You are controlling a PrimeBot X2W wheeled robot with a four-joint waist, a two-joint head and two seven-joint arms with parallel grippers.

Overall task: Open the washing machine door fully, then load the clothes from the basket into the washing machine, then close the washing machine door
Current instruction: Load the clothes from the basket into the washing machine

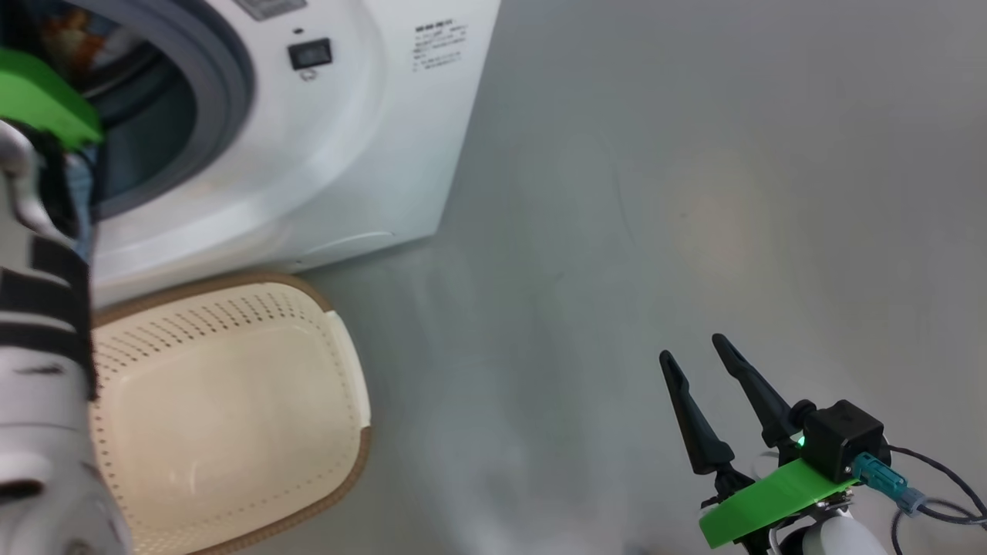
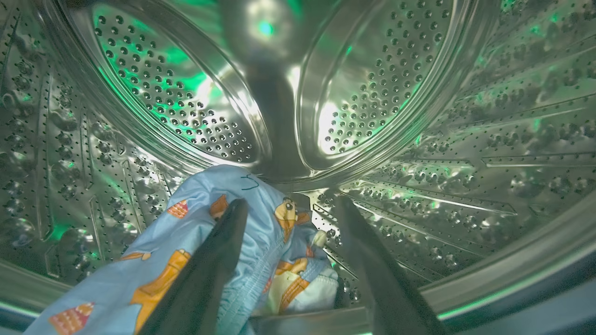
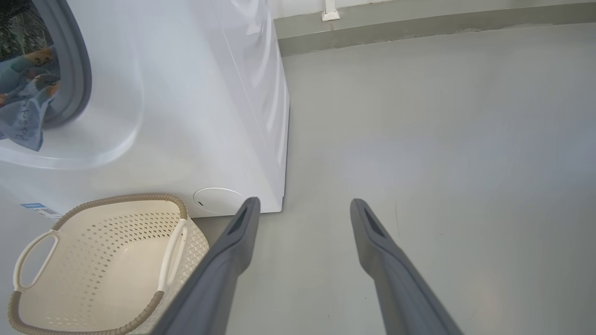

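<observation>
My left gripper (image 2: 291, 202) is inside the steel drum (image 2: 465, 139) of the washing machine (image 1: 324, 154) and stands open. The light blue clothes (image 2: 153, 260) with orange bear prints lie low in the drum mouth, under and beside the left finger. In the right wrist view a flap of the clothes (image 3: 23, 107) hangs over the grey seal (image 3: 77, 70). The cream basket (image 1: 231, 401) sits on the floor in front of the machine with nothing in it. My right gripper (image 1: 694, 348) is open above the floor, far right of the machine. The washing machine door is out of view.
My left forearm (image 1: 38, 347) crosses the left edge of the head view, over the basket's (image 3: 107, 260) side. Grey floor (image 1: 655, 193) stretches right of the machine to a wall base (image 3: 419, 28). Cables (image 1: 933, 493) trail from the right wrist.
</observation>
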